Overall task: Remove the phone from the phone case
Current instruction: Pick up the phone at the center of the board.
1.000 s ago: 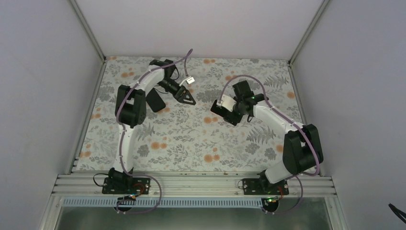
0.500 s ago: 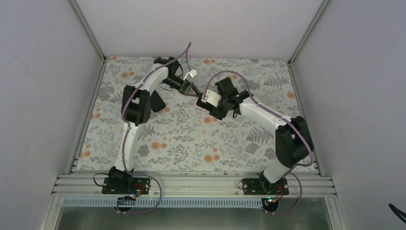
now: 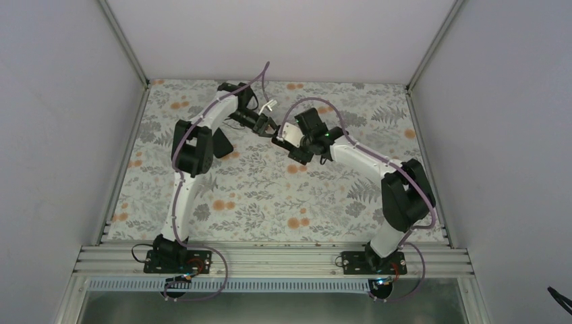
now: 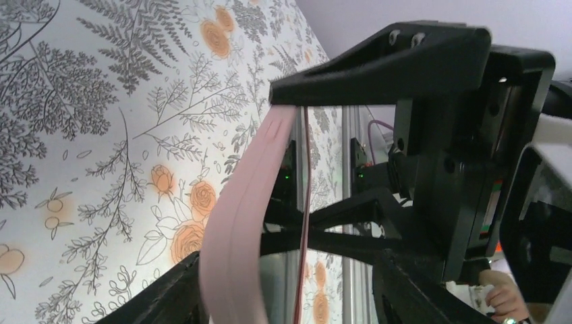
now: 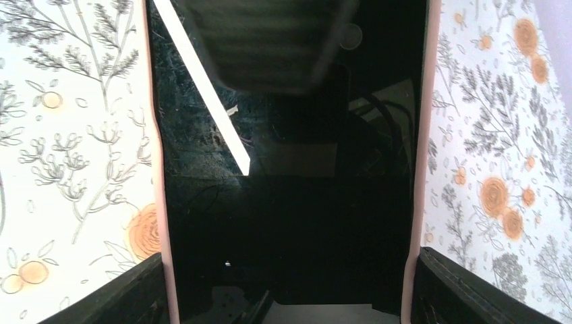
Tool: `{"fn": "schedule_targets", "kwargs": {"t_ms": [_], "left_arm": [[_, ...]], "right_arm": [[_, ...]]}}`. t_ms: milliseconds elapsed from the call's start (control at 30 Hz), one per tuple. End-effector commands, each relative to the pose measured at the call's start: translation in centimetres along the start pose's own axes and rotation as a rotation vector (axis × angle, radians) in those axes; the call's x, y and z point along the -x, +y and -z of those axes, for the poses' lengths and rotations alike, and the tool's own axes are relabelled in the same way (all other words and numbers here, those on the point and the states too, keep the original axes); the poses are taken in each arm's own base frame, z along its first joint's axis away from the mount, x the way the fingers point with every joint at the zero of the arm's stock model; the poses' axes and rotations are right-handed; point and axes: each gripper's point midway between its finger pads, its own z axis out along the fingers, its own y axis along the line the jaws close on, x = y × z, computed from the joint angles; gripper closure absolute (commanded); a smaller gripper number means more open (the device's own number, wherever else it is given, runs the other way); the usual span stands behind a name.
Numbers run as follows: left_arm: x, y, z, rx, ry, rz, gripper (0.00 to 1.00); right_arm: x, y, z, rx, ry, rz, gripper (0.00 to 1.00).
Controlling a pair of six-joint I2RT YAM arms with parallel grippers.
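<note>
One of two tools clamps one pink-cased phone (image 5: 287, 202) above the floral table (image 3: 270, 196), grey walls (image 3: 61, 135) around.

Left gripper (image 3: 268, 126) and right gripper (image 3: 280, 137) meet nose to nose over the table (image 3: 270, 196), pink phone case (image 4: 246, 202) edge filling the gap between them. Dark flat object (image 3: 221, 144) lies to the left of left gripper. Bare floral surface below both grippers.

No legible text, label, brand or number on anything.
</note>
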Motion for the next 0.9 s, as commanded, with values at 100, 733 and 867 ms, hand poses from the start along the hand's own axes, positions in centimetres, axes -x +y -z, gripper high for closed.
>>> {"fn": "schedule_targets", "kwargs": {"t_ms": [100, 733, 867], "left_arm": [[0.9, -1.3, -1.0, -0.031, 0.000, -0.040, 0.71], [2.6, -6.5, 1.9, 0.183, 0.041, -0.371, 0.98], [3.5, -10.3, 3.7, 0.253, 0.029, -0.527, 0.98]], "right_arm": [[3.9, -0.6, 0.7, -0.056, -0.086, 0.004, 0.33], [0.1, -1.6, 7.4, 0.012, -0.170, 0.026, 0.00], [-1.8, -3.4, 10.9, 0.056, -0.291, -0.022, 0.00]]}}
